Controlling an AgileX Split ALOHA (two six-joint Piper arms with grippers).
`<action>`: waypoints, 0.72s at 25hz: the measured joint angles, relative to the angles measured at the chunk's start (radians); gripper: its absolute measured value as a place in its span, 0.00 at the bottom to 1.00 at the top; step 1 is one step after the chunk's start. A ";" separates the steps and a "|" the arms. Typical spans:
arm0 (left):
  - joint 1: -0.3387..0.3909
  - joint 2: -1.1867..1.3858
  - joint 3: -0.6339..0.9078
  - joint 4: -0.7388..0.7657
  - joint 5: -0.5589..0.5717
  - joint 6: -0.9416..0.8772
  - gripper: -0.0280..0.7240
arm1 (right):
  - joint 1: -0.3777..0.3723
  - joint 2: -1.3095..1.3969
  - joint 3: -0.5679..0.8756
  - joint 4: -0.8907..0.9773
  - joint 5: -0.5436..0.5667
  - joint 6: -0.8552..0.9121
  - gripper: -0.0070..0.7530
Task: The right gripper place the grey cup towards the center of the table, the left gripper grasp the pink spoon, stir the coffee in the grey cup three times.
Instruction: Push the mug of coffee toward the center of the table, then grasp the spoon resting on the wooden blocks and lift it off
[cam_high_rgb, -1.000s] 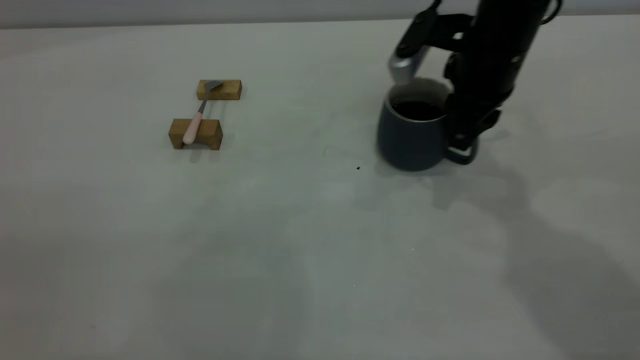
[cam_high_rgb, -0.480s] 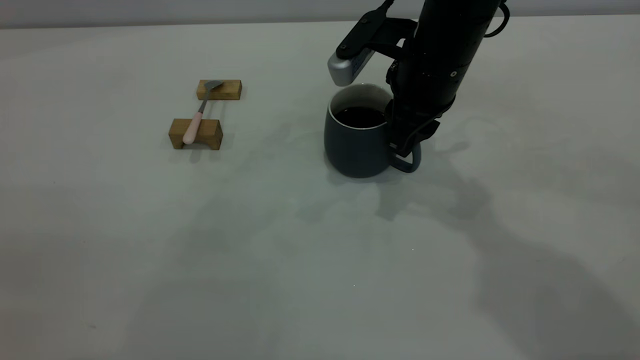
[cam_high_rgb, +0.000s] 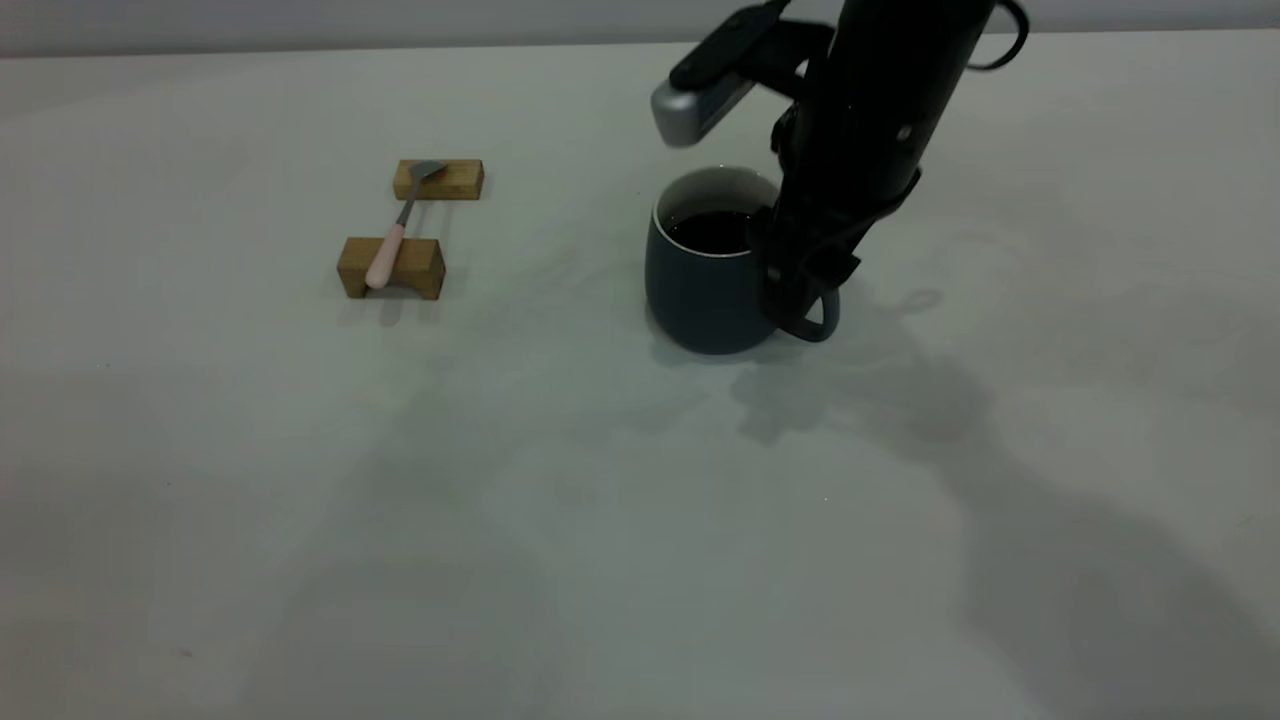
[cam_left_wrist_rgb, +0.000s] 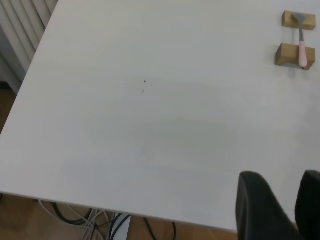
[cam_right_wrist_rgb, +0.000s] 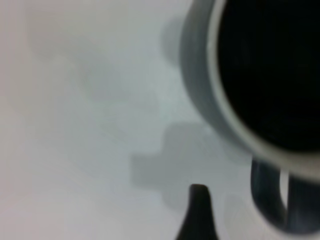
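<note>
The grey cup stands upright near the middle of the table, with dark coffee inside. My right gripper is down at the cup's handle. Its fingers are open, and one fingertip stands clear of the loop. The pink spoon lies across two wooden blocks at the left, also seen as the spoon in the left wrist view. My left gripper hangs open over the table's near edge, far from the spoon and outside the exterior view.
Two brown wooden blocks carry the spoon. The table edge with cables below it shows in the left wrist view. A silver-grey camera housing on the right arm hangs over the cup's far rim.
The right arm carried the cup leftward to the table's middle. Since half a second ago the cup has stayed put, while the arm tilted slightly and its fingers parted from the handle.
</note>
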 joint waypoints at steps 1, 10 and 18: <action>0.000 0.000 0.000 0.000 0.000 0.000 0.39 | 0.000 -0.030 0.000 -0.001 0.031 0.013 0.95; 0.000 0.000 0.000 0.000 0.000 0.000 0.39 | 0.000 -0.465 0.000 -0.027 0.327 0.223 0.96; 0.000 0.000 0.000 0.000 0.000 0.000 0.39 | 0.000 -0.769 0.010 -0.187 0.678 0.528 0.95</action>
